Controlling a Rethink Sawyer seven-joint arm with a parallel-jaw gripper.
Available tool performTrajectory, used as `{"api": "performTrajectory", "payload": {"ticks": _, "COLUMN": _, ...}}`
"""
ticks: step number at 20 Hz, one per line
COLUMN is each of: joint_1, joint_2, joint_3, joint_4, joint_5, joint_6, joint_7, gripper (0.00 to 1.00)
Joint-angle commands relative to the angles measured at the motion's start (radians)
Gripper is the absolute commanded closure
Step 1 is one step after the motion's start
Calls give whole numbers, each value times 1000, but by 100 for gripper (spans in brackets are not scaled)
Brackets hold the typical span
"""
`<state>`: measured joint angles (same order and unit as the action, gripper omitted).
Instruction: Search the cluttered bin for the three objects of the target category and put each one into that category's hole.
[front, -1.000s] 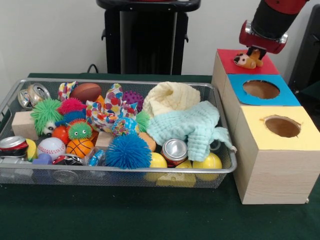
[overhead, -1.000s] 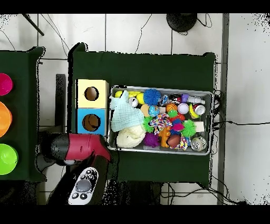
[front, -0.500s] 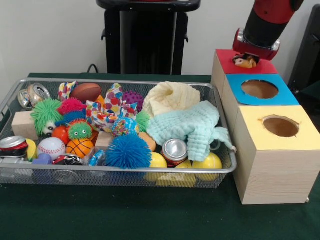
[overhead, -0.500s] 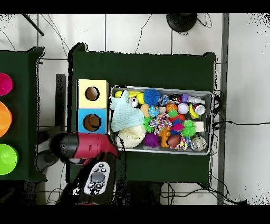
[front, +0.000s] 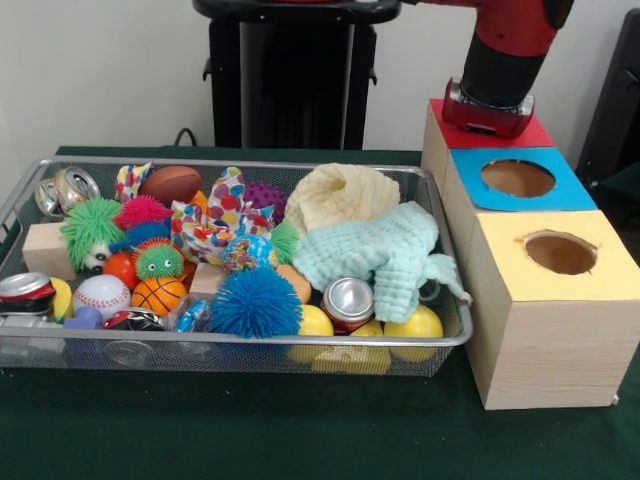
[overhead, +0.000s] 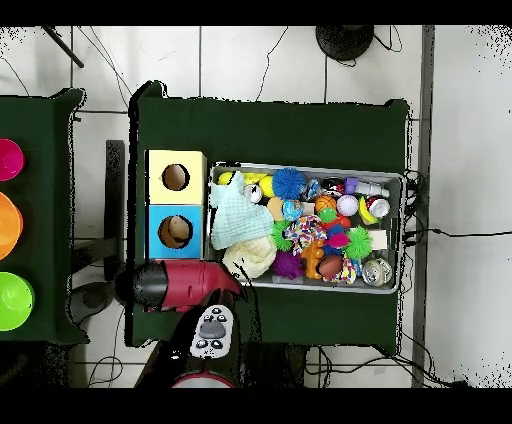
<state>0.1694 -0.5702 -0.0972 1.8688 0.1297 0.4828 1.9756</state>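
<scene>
My gripper (front: 487, 118) is pressed low onto the red-topped box (front: 535, 135) at the far end of the wooden box row, and its tips are hidden by the red wrist. No toy shows under it. In the overhead view the red arm (overhead: 185, 284) covers that box. The blue-topped box has an open round hole (front: 517, 178), and so does the yellow-topped box (front: 560, 253). The wire bin (front: 240, 345) holds spiky balls such as a blue one (front: 256, 302), sports balls, cans and cloths.
A mint cloth (front: 385, 255) and a cream cloth (front: 345, 195) lie in the bin's end nearest the boxes. A can (front: 349, 301) and yellow balls sit at the front rim. Bright bowls (overhead: 10, 230) stand on a side table.
The gripper has come down and slightly left onto the red box top. The small brown and orange plush toy that hung from it no longer shows.
</scene>
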Motion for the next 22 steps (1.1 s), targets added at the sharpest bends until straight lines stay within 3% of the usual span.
{"api": "performTrajectory", "payload": {"ticks": 1, "joint_1": -95, "joint_2": 8, "joint_3": 20, "joint_4": -47, "joint_5": -67, "joint_6": -213, "joint_7": 76, "gripper": 0}}
{"api": "performTrajectory", "payload": {"ticks": 15, "joint_1": -93, "joint_2": -19, "joint_3": 17, "joint_4": -62, "joint_5": -70, "joint_6": -117, "joint_7": 76, "gripper": 0}}
{"api": "performTrajectory", "payload": {"ticks": 22, "joint_1": -105, "joint_2": -71, "joint_3": 15, "joint_4": -48, "joint_5": -81, "joint_6": -57, "joint_7": 54, "gripper": 0}}
